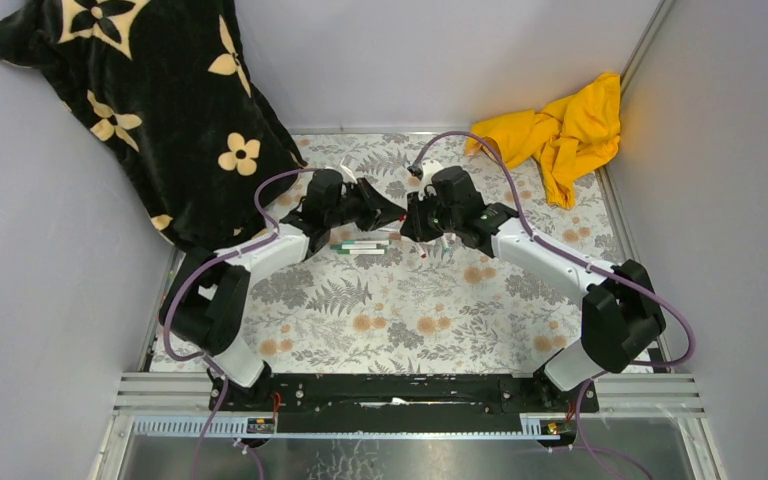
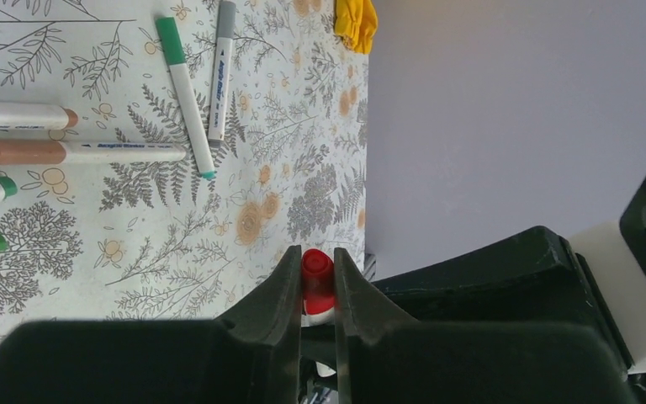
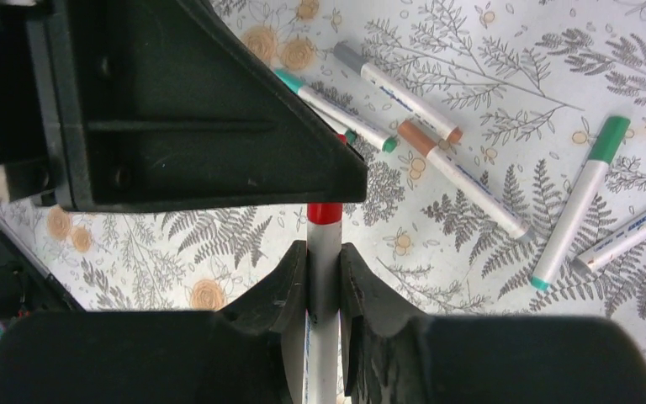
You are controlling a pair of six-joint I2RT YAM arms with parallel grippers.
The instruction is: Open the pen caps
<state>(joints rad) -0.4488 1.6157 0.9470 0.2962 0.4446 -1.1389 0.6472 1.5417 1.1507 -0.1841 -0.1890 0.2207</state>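
A red pen cap point(image 2: 318, 273) sits on the end of a white pen barrel point(image 3: 324, 273). My left gripper point(image 2: 317, 257) is shut on the red cap. My right gripper point(image 3: 324, 252) is shut on the barrel just below the cap point(image 3: 325, 212). The two grippers meet tip to tip above the table's middle, the left point(image 1: 385, 210) and the right point(image 1: 412, 217). Several other capped pens lie on the patterned cloth: a green-capped one point(image 2: 183, 93), a grey-capped one point(image 2: 221, 71) and a brown-capped one point(image 2: 76, 152). They also show in the right wrist view, green point(image 3: 580, 198), grey point(image 3: 399, 93) and brown point(image 3: 463, 177).
A black flowered blanket point(image 1: 150, 100) hangs over the back left corner. A yellow cloth point(image 1: 560, 125) lies at the back right. Grey walls close in the table on three sides. The loose pens point(image 1: 360, 245) lie just below the grippers.
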